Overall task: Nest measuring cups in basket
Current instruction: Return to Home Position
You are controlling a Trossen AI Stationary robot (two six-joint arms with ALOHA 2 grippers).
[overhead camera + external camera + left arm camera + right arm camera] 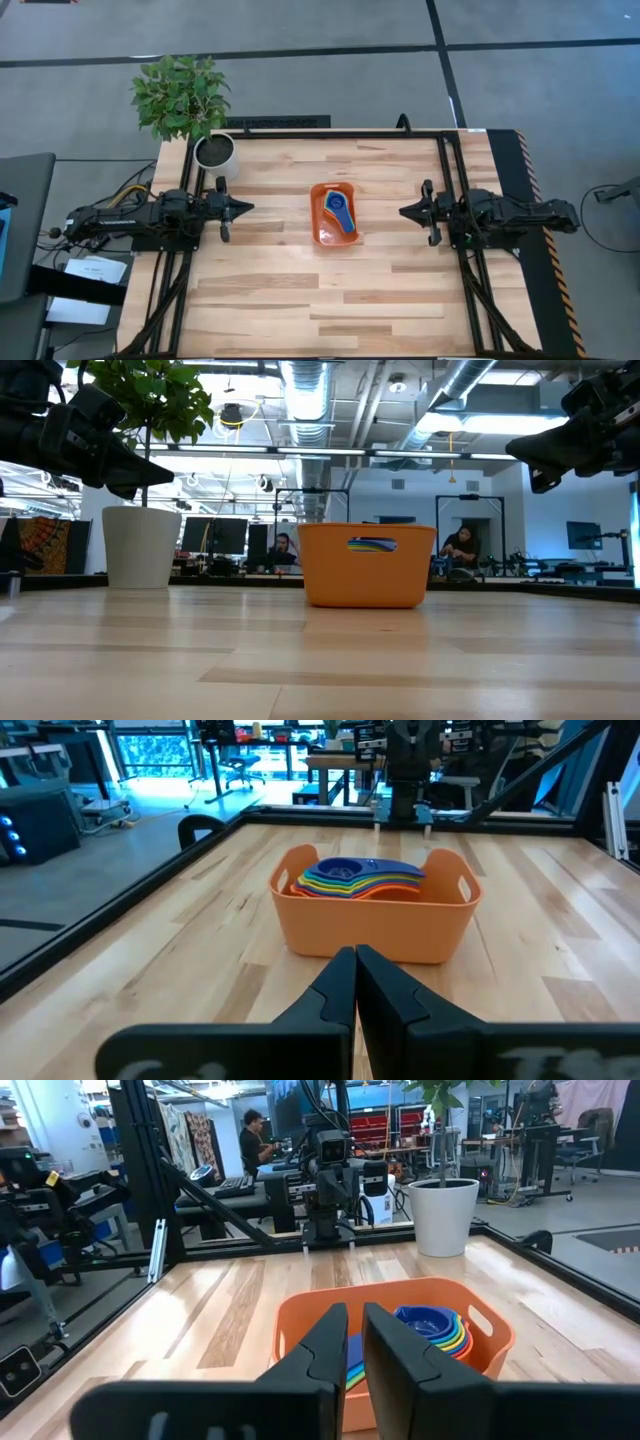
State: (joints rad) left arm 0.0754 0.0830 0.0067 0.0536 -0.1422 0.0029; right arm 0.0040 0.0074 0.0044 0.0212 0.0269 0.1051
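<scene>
The orange basket (335,214) stands on its base at the table's middle, also in the low view (366,565). The measuring cups (338,212) sit stacked inside it, a dark blue one on top, coloured rims fanned out below (355,880), (435,1328). My left gripper (248,208) hangs above the table left of the basket, shut, fingertips pointing at it (355,958). My right gripper (404,211) hovers on the basket's right side, fingers nearly closed with a thin gap (354,1318).
A white plant pot (216,153) with a green plant stands at the table's far left corner. A black frame rail (340,133) runs along the far edge. People sit at desks in the room beyond (463,546). Bare wood lies on the near side of the basket.
</scene>
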